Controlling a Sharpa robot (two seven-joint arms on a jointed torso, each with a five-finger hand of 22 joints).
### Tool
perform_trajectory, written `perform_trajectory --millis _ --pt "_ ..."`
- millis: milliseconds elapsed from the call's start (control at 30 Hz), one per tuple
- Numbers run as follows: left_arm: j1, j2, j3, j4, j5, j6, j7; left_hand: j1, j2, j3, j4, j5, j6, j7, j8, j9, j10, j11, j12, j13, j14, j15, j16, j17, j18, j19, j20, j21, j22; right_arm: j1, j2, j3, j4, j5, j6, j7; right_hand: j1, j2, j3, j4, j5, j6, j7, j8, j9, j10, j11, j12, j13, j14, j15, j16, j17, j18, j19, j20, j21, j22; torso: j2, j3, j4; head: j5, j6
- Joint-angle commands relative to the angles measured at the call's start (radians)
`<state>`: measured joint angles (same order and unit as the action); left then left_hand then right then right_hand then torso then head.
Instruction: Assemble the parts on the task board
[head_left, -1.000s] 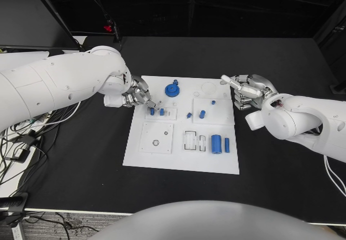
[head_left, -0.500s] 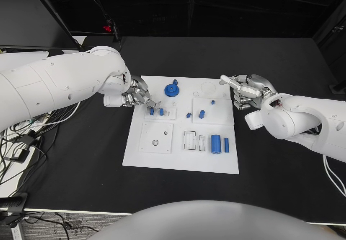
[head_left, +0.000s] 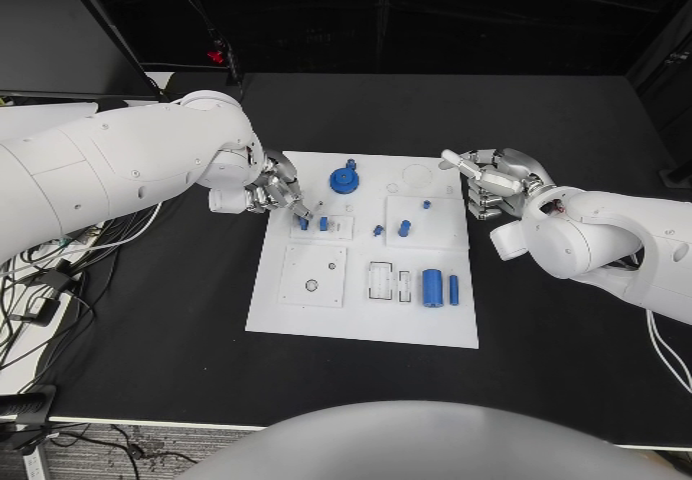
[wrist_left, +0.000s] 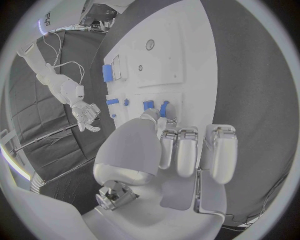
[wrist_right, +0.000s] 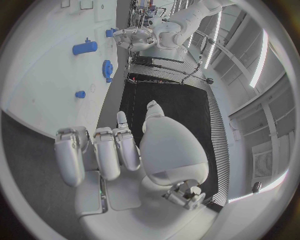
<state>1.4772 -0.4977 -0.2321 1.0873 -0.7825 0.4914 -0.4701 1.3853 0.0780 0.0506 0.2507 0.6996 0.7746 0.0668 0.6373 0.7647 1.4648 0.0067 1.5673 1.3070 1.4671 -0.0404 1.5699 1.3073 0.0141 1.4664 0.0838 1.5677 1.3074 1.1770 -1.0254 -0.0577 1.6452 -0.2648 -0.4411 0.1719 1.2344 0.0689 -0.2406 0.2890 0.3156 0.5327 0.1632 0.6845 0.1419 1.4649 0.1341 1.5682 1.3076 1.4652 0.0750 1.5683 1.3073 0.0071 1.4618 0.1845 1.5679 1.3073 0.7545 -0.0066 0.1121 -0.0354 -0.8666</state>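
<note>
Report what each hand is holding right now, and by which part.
The right hand, at the task board's edge, holds nothing. The left hand's fingertips sit at a small blue peg on the board; whether they grip it cannot be told.

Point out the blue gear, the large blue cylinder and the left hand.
blue gear (head_left: 343, 181), head view, on its toothed disc.
large blue cylinder (head_left: 433, 288), head view, on the middle of its side.
left hand (head_left: 277, 192), head view, on its silver fingers at the task board's edge.

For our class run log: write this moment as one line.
left hand: fingertips at blue pegs | right hand: open, beside task board | nothing held
</note>
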Motion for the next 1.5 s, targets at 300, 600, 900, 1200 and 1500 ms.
perform_trajectory --millis 300,600,900,1200,1500 --pt "-0.005 -0.005 -0.003 0.009 -0.005 -0.039 0.011 0.086 0.021 0.059 0.005 0.012 -0.004 0.006 0.007 0.008 0.106 0.007 0.004 0.264 0.104 0.002 0.001 0.263 -0.014 0.104 -0.006 0.003 0.263 0.001 -0.001 0.000 0.001 -0.002 0.006 0.004 0.009 0.005 -0.002 0.000 0.003 -0.002 0.047 0.005 -0.001 0.106 0.004 0.003 0.263 0.106 0.005 0.002 0.263 -0.007 0.109 0.004 0.003 0.264 0.000 -0.0002 0.0006 0.000 -0.003" --pt "-0.005 -0.045 -0.003 0.056 -0.005 -0.105 0.048 0.089 0.018 0.069 0.008 0.012 -0.001 0.007 0.009 0.010 0.106 0.008 0.004 0.264 0.104 0.003 0.001 0.263 -0.014 0.104 -0.005 0.003 0.263 0.001 -0.001 0.000 0.000 -0.002 0.006 0.004 0.009 0.005 -0.002 0.000 0.003 -0.002 0.047 0.005 -0.001 0.106 0.004 0.003 0.263 0.106 0.005 0.002 0.263 -0.007 0.109 0.004 0.003 0.264 0.000 -0.0004 -0.0001 -0.001 -0.005" --pt "-0.004 -0.110 -0.003 0.133 -0.005 -0.178 0.073 0.089 0.014 0.075 0.011 0.013 0.002 0.007 0.010 0.011 0.106 0.008 0.004 0.264 0.104 0.003 0.001 0.263 -0.014 0.104 -0.005 0.003 0.263 0.001 -0.002 0.000 -0.002 -0.002 0.006 0.004 0.009 0.005 -0.002 0.000 0.003 -0.002 0.047 0.005 -0.001 0.106 0.004 0.003 0.263 0.106 0.005 0.002 0.263 -0.007 0.109 0.004 0.003 0.264 -0.001 0.0002 0.0035 -0.003 -0.006" --pt "-0.004 -0.150 -0.003 0.184 -0.004 -0.268 0.096 0.091 0.011 0.082 0.014 0.013 0.005 0.007 0.012 0.012 0.106 0.008 0.004 0.264 0.104 0.003 0.001 0.263 -0.014 0.104 -0.005 0.003 0.263 0.001 0.002 0.000 -0.005 -0.002 0.007 0.003 0.009 0.006 -0.003 0.000 0.004 -0.002 0.047 0.006 -0.002 0.106 0.004 0.003 0.263 0.106 0.004 0.002 0.263 -0.007 0.109 0.004 0.003 0.264 0.000 -0.0009 -0.0003 0.002 -0.006" --pt "-0.004 -0.174 -0.003 0.227 -0.004 -0.349 0.119 0.091 0.009 0.085 0.016 0.014 0.006 0.006 0.013 0.013 0.106 0.008 0.004 0.264 0.104 0.002 0.001 0.263 -0.014 0.104 -0.005 0.003 0.263 0.001 0.003 0.000 -0.006 -0.002 0.008 0.004 0.009 0.006 -0.003 0.000 0.004 -0.002 0.047 0.006 -0.002 0.106 0.004 0.003 0.263 0.106 0.004 0.002 0.263 -0.007 0.109 0.004 0.003 0.264 0.000 0.0004 0.0005 0.005 -0.006"
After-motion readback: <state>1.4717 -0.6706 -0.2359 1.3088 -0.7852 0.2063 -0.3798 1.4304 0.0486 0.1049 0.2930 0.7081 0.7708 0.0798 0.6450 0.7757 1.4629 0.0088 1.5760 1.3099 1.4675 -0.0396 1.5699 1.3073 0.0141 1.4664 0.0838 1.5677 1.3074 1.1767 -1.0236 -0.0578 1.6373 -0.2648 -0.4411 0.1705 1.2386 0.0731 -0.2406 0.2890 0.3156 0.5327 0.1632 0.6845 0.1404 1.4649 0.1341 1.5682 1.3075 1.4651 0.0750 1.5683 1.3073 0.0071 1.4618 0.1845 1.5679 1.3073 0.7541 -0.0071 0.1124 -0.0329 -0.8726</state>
